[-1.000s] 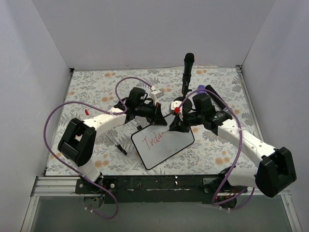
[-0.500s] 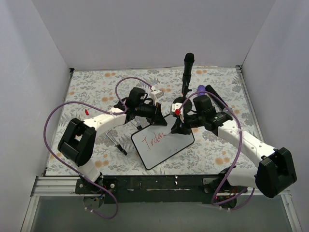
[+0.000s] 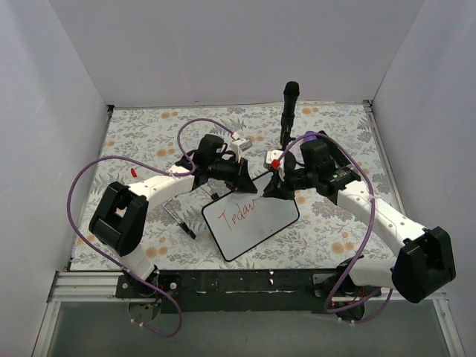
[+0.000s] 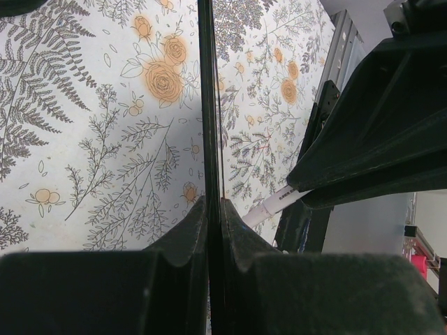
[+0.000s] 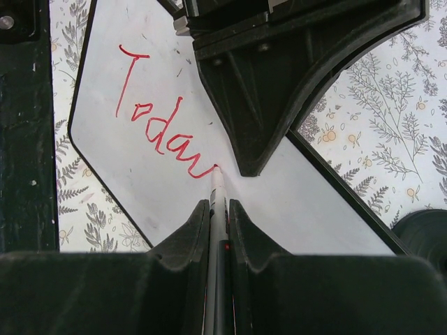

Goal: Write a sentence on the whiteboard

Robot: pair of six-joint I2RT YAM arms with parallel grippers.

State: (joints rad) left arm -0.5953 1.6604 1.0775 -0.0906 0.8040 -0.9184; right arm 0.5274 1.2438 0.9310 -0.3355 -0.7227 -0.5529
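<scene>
**A:** What have the right jaws got?

**B:** They are clenched on a marker. Its shaft runs out between the two fingers, and its tip is down on the whiteboard.

**A:** Where on it?

**B:** At the end of the red sentence. So far that reads "Toda" plus one more stroke, in a slanted hand. The tip touches that last stroke.

**A:** And the left jaws?

**B:** Clenched too, pinching the whiteboard's thin black rim at its far side. In the left wrist view the rim runs straight out, edge-on, between the fingers. The marker's white end shows just to its right.

**A:** Where does the whiteboard sit?

**B:** Around the middle of the bench, turned at an angle and nearer the near edge than the far one. The left arm reaches in from the left and the right arm from the right. Both jaws are close together at the board's far corner.

**A:** Anything beyond them?

**B:** A black upright post stands at the far side, past the right jaws. The bench is covered in a floral print.
</scene>
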